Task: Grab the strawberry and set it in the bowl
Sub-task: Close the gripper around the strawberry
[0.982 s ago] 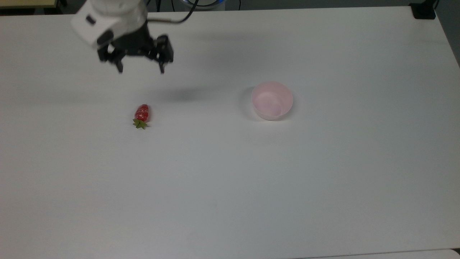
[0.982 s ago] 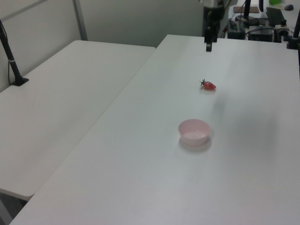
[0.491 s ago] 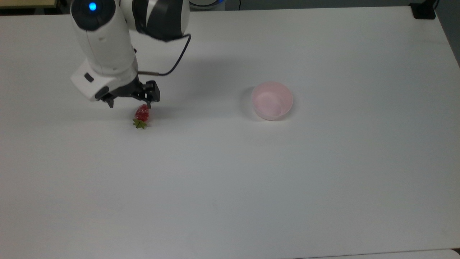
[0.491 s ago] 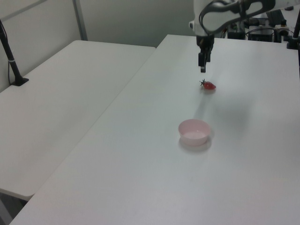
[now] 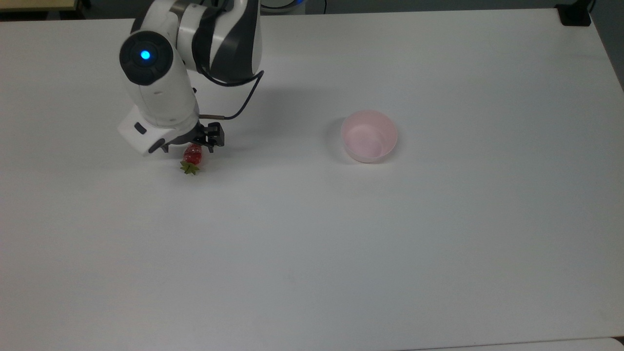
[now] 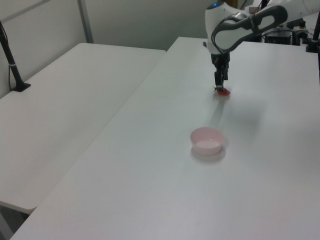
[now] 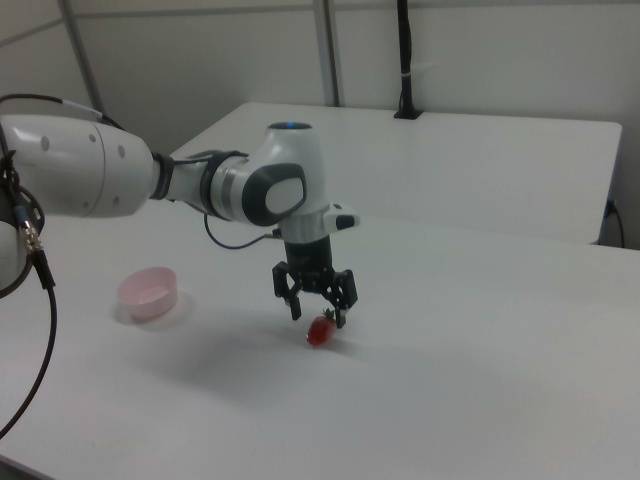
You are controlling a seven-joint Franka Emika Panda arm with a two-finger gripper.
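The gripper (image 7: 318,314) is seen low over the white table (image 5: 341,243), its two black fingers spread wide apart and nothing held between them. In the right view the fingers are set astride the toy strawberry (image 7: 320,332), one finger tip down beside the fruit's green cap and the other lifted off to the right view's left; whether either tip touches the fruit cannot be told. In the top view the strawberry (image 5: 192,157) is found lying on its side on the table, its red body partly covered by the gripper (image 5: 195,146) and its green leafy cap pointed toward the bottom of the picture. The pale pink bowl (image 5: 369,135) is placed upright and empty, well apart from the fruit, toward the top view's right. In the left view the gripper (image 6: 220,86) is shown pointed straight down onto the strawberry (image 6: 224,92), with the bowl (image 6: 207,140) nearer the camera. A black cable (image 5: 239,102) is looped from the white arm (image 5: 161,92) to the wrist, and a blue light is lit on the arm's joint.
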